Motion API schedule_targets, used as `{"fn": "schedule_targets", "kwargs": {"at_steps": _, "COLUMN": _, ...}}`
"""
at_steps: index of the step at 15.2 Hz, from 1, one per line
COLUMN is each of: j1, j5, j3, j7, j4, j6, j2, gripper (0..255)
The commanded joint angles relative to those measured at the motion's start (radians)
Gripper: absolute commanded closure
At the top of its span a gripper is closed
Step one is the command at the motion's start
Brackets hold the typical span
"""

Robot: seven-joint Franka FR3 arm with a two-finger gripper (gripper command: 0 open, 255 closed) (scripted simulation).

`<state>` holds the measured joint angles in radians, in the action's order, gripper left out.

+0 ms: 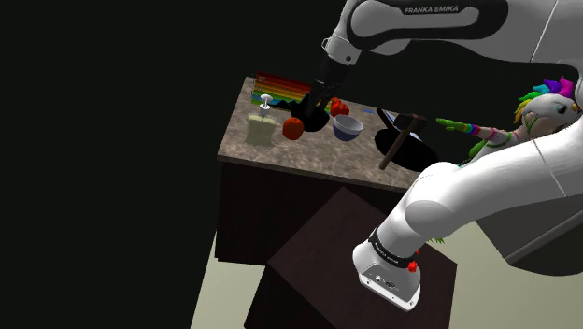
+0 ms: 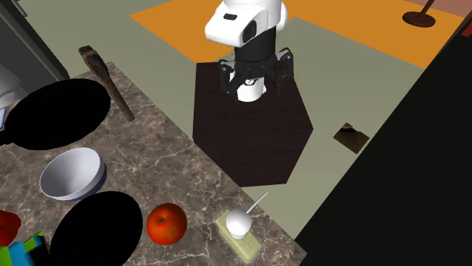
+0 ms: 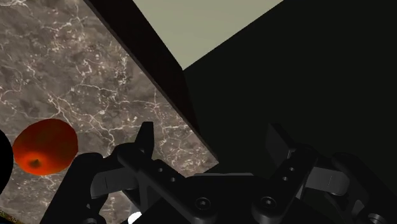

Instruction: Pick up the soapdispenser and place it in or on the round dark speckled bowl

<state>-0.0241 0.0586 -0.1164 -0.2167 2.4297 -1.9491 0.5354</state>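
Since the gripper [image 1: 320, 101] hangs over the middle of the counter [image 1: 280, 154], the dispenser [image 1: 262, 127] ends up off to the shoulder view's left of it, just past the apple [image 1: 292, 128] and close to the counter's edge. So the reach has to go that way, over or around the apple. The dispenser stands upright, a pale blocky body with a white pump on top. That makes its long axis vertical, and I'd guess a side-on pinch on the body is the way in.

The fingers [image 3: 145, 137] are spread apart in the wrist view, nothing between them.

Hard bits: there's a black disc [image 2: 94, 227] between the apple and a grey bowl [image 2: 72, 174], and a bigger black disc [image 2: 57, 113] by a hammer-like tool [image 2: 113, 91]. I can't tell which is the target bowl. The gripper also blends into the black disc under it in the shoulder view. A small white blob tucked behind the hand might be the pump, not sure.
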Motion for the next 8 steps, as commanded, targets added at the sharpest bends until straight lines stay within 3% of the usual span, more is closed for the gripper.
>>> {"fn": "schedule_targets", "kwargs": {"at_steps": 1, "j1": 0.003, "j5": 0.003, "j3": -0.02, "j7": -0.037, "j4": -0.016, "j6": -0.069, "j2": -0.076, "gripper": 0}}
{"fn": "schedule_targets", "kwargs": {"at_steps": 8, "j1": 0.013, "j5": 0.051, "j3": -0.087, "j7": -0.18, "j4": -0.102, "j6": -0.252, "j2": -0.327, "gripper": 0}}
